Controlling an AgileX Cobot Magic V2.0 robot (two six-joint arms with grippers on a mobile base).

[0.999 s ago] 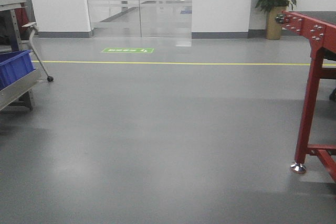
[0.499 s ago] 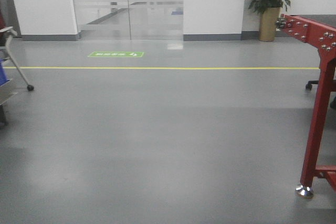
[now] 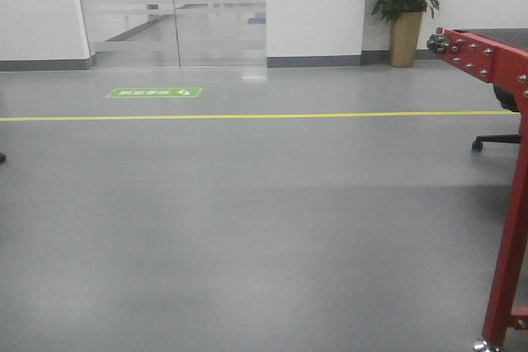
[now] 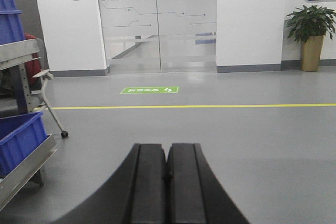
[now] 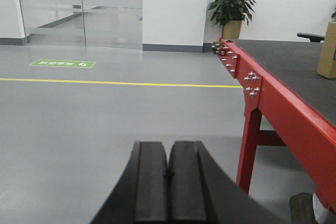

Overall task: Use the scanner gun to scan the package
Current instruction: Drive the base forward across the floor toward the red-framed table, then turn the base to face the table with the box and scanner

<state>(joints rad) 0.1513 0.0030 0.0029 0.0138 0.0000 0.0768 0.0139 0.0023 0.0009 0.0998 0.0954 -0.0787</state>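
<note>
Glossy grey floor [image 3: 247,228], red bolted table [image 5: 283,98]; left gripper [image 4: 167,182], right gripper [image 5: 168,182] matte black, pressed together.

Floor [image 3: 247,228]: glossy grey, crossed by a yellow line [image 3: 247,115], a green sign [image 3: 154,92] just beyond it.
Doors [image 3: 177,14]: frosted glass.
Plant [image 3: 404,6]: potted, against the wall [image 3: 313,6] right of the doors.
Table [image 5: 273,98]: red frame, dark top.
Rack [image 4: 20,85]: metal, holding blue bins [image 4: 18,140].

My left gripper [image 4: 167,153] has its jaws pressed together, pointing across grey floor. I see a blue bin [image 4: 18,140] on a metal rack [image 4: 29,163] at left, then a green floor sign [image 4: 149,90], a yellow line [image 4: 210,106], glass doors [image 4: 157,24] and a potted plant [image 4: 311,32] far right.
</note>
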